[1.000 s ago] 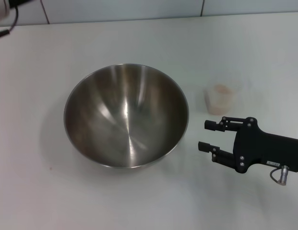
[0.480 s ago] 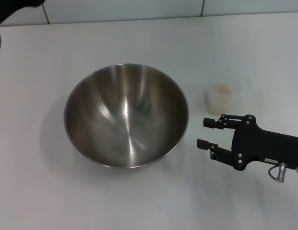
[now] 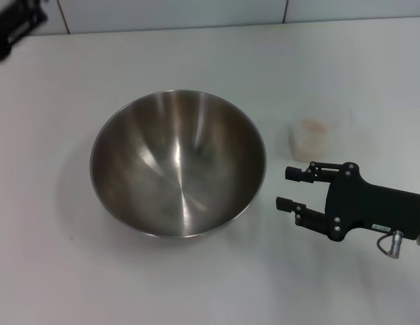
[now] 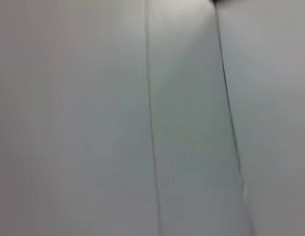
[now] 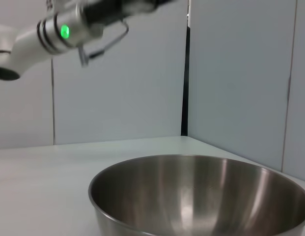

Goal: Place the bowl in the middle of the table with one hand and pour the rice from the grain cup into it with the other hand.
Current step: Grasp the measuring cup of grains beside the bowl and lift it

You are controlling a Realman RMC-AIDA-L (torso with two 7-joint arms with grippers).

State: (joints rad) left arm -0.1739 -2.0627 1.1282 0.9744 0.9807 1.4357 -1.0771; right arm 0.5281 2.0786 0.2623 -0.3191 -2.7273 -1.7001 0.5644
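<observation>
Two open fingers on my right gripper (image 3: pixel 295 188), holding nothing, just short of grain cup (image 3: pixel 313 139) | risk: nudging the light cup over, spilling rice (image 3: pixel 311 126) | bowl (image 3: pixel 177 162) empty, mid-table (image 3: pixel 196 284) | left gripper (image 3: pixel 17 27) far corner, fingers unreadable

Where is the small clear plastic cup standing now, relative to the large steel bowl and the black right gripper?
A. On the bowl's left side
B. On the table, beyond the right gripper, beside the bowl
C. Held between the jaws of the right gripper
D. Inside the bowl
B: the small clear plastic cup stands alone on the white table, right of the large steel bowl, beyond the open black right gripper.
</observation>
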